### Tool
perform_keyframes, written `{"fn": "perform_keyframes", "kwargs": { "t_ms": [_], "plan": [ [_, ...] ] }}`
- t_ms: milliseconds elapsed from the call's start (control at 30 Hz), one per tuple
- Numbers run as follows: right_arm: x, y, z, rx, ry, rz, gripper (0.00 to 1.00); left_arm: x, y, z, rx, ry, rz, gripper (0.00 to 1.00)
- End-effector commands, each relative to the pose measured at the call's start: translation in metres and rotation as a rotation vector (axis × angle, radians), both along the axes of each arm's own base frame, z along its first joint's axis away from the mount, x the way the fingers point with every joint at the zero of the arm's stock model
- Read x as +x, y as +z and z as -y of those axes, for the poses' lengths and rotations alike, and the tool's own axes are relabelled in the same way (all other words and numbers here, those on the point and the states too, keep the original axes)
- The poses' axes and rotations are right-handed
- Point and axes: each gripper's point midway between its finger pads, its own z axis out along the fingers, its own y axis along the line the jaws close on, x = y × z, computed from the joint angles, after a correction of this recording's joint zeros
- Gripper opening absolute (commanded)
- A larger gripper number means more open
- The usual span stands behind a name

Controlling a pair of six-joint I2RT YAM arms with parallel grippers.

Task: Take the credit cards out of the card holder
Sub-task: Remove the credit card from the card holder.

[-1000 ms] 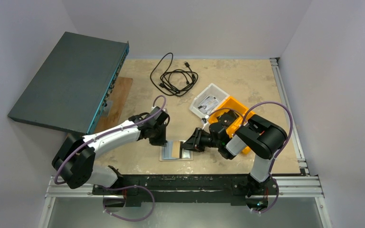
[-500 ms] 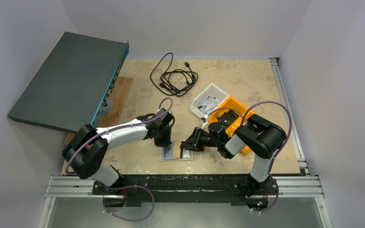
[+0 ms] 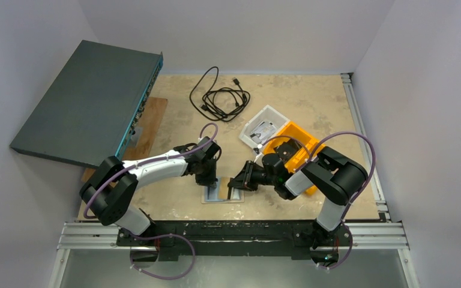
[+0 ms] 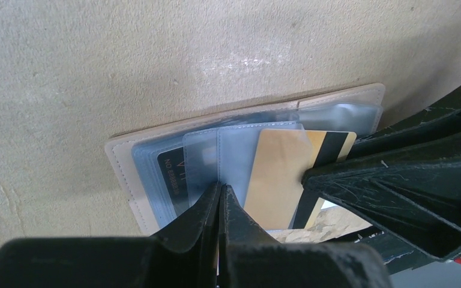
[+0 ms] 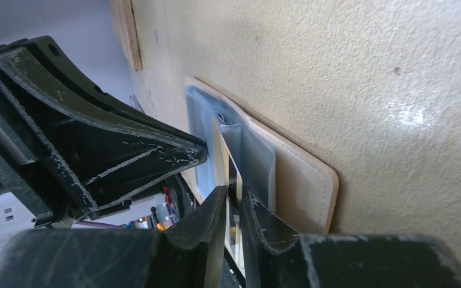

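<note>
The card holder (image 3: 218,197) lies open near the table's front edge, cream outside (image 4: 120,162) with blue-grey clear sleeves. A black card (image 4: 174,174) sits in a left sleeve. A gold credit card (image 4: 276,174) with a black stripe sticks partly out of a sleeve. My left gripper (image 4: 222,189) is shut, its tips pressing on a sleeve seam beside the gold card. My right gripper (image 5: 234,195) comes from the right, its jaws closed on the gold card's edge (image 5: 233,174). In the top view the left gripper (image 3: 211,182) and right gripper (image 3: 233,186) meet over the holder.
A white tray (image 3: 264,129) and an orange bin (image 3: 297,147) stand behind the right arm. A coiled black cable (image 3: 221,96) lies at the back. A large dark grey box (image 3: 87,102) leans at the left over a wooden board (image 3: 150,126).
My left gripper has moved down onto the open holder, still shut. My right gripper's jaws have narrowed around the gold card.
</note>
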Motion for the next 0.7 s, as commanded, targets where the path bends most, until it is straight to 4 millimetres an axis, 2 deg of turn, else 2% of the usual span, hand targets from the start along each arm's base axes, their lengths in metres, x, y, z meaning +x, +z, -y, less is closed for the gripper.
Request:
{"fn": "perform_keyframes", "kwargs": {
  "t_ms": [0,133,400,667],
  "plan": [
    [0.003,0.007,0.001,-0.006,-0.009,0.044,0.16,-0.018,-0.037,-0.047,0.221,0.026,-0.056,0.00],
    [0.002,0.008,0.000,0.007,-0.012,0.040,0.15,-0.018,-0.037,-0.047,0.224,0.028,-0.056,0.00],
    [0.001,0.013,0.002,0.012,-0.018,0.042,0.05,-0.017,-0.036,-0.047,0.224,0.029,-0.055,0.00],
    [-0.003,0.005,0.012,-0.061,-0.025,0.038,0.01,-0.017,-0.035,-0.047,0.225,0.028,-0.053,0.00]
  ]
}}
